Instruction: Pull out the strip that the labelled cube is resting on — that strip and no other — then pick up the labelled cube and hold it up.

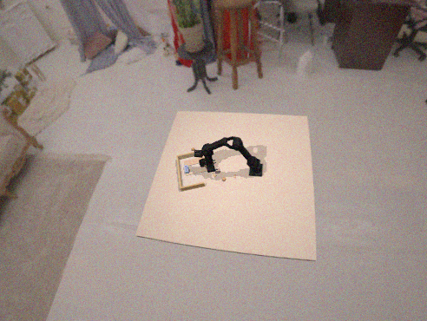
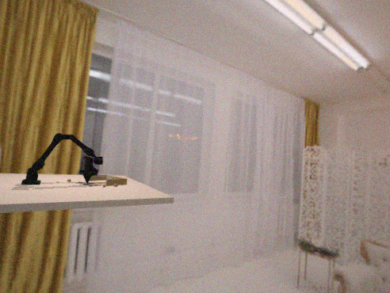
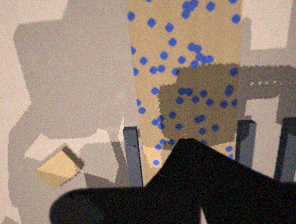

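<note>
My gripper (image 1: 211,170) (image 2: 87,183) (image 3: 186,145) is shut, with nothing seen between its fingers. It points down low, over the near part of a tan strip with blue dots (image 3: 170,55) (image 1: 195,170); whether the tips touch it, I cannot tell. The black fingers and their shadow cover part of that strip in the wrist view. Blue-white cubes (image 1: 187,169) sit close together at the far end, inside the wooden frame; they are too small to read or tell apart, and are out of the wrist view. An orange-tan strip (image 1: 193,161) lies beside the dotted one.
The three-sided wooden frame (image 1: 193,186) (image 2: 116,180) opens toward the arm base. Dark upright posts flank the dotted strip: a left post (image 3: 132,155), a right post (image 3: 246,145) and another farther right (image 3: 287,150). A small wooden block (image 3: 57,167) lies left of them.
</note>
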`<state>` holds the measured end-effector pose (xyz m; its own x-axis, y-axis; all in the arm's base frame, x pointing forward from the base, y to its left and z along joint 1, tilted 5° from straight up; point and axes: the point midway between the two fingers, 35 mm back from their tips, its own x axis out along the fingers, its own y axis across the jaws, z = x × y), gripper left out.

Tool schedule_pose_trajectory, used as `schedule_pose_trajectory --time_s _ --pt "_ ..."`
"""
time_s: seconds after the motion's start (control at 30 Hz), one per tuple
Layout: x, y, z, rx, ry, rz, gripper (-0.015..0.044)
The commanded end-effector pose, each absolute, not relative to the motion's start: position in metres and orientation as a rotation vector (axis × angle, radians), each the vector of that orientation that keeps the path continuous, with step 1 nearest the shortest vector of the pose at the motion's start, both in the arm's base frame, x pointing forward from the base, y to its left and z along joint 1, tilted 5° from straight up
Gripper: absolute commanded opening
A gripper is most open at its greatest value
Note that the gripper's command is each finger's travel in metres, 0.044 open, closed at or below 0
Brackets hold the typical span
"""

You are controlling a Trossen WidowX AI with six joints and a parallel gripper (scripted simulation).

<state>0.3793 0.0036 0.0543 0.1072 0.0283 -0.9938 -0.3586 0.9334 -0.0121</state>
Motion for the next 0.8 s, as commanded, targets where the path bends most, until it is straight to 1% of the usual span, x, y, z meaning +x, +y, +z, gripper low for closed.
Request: schedule_pose_trajectory --time_s 0.0,0.77 --pt "0.3794 0.0031 0.0520 -0.281 1.443 0.290 0.0000" --pt "0.3796 0.0031 0.0497 -0.281 1.443 0.290 0.0000"
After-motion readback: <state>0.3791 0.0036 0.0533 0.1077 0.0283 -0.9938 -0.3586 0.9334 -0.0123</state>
